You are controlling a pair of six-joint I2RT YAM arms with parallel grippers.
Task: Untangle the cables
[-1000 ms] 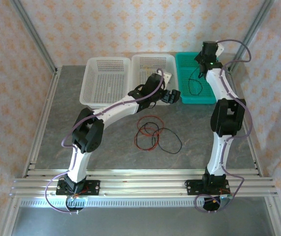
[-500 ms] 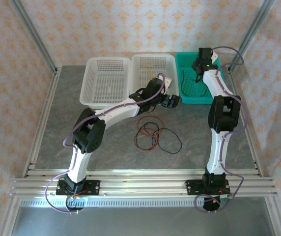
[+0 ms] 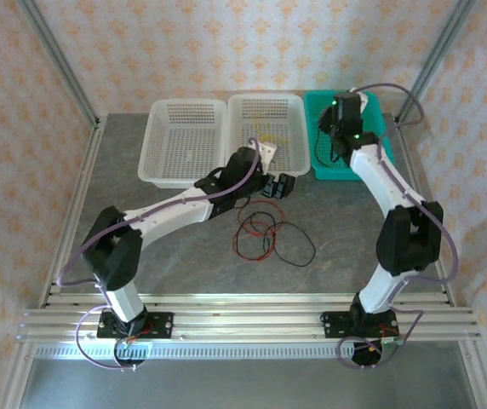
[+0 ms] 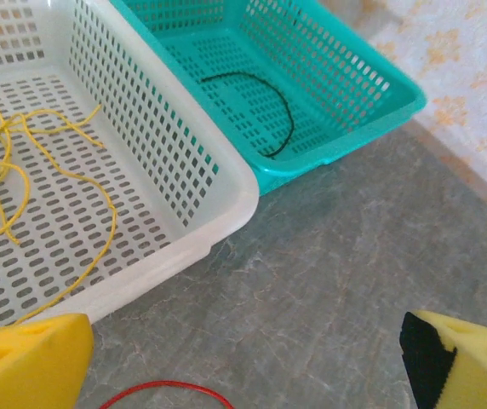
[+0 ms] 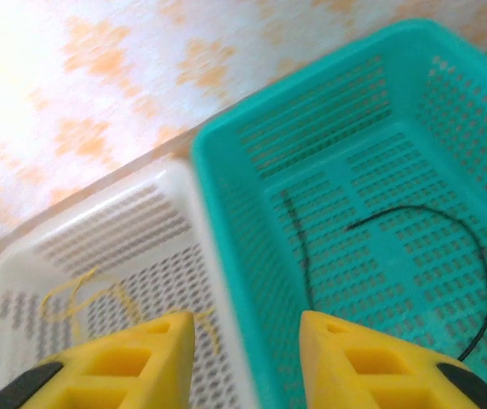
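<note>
A tangle of red and black cables (image 3: 265, 234) lies on the grey table in front of the baskets. My left gripper (image 3: 275, 186) hovers open just behind it, by the front rim of the middle white basket (image 3: 265, 98). In the left wrist view its fingers (image 4: 22, 366) stand wide apart over bare table, with a red cable loop (image 4: 167, 390) at the bottom edge. A yellow cable (image 4: 22, 170) lies in that white basket. A black cable (image 5: 473, 281) lies in the teal basket (image 5: 226, 221). My right gripper (image 5: 248, 358) is open above the rim between these two baskets.
A second white basket (image 3: 184, 104) stands empty at the back left. The teal basket (image 3: 346, 175) is at the back right, close to the frame post. Open grey table (image 3: 184, 247) lies left of and in front of the tangle.
My left gripper has drawn back left and nearer, away from the teal basket. My right gripper has swung from the teal basket's back edge to its left rim.
</note>
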